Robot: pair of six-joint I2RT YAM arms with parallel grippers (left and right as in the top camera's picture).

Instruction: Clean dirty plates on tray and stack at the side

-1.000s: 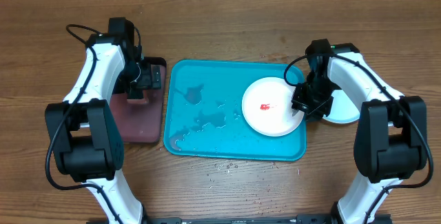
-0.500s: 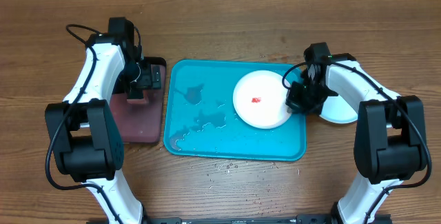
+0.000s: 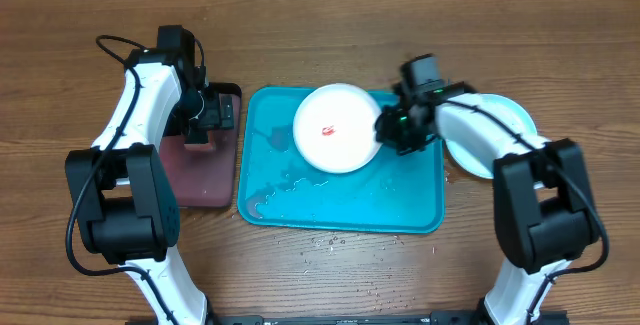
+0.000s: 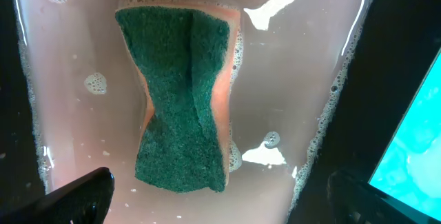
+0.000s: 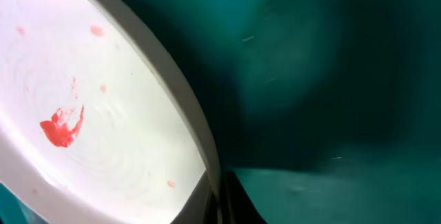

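Overhead, we see the right gripper (image 3: 392, 130) clamped on the right rim of the white plate (image 3: 335, 128). The plate sits over the back half of the turquoise tray (image 3: 340, 210), its far edge reaching the tray's rim. A red sauce smear (image 3: 327, 130) marks its middle. The light blue plate (image 3: 510, 115) lies on the table (image 3: 320, 25) just right of the tray. Our left gripper (image 3: 207, 115) hangs spread wide and empty above the green sponge (image 4: 182, 100) in the soapy pinkish tray (image 3: 205, 180).
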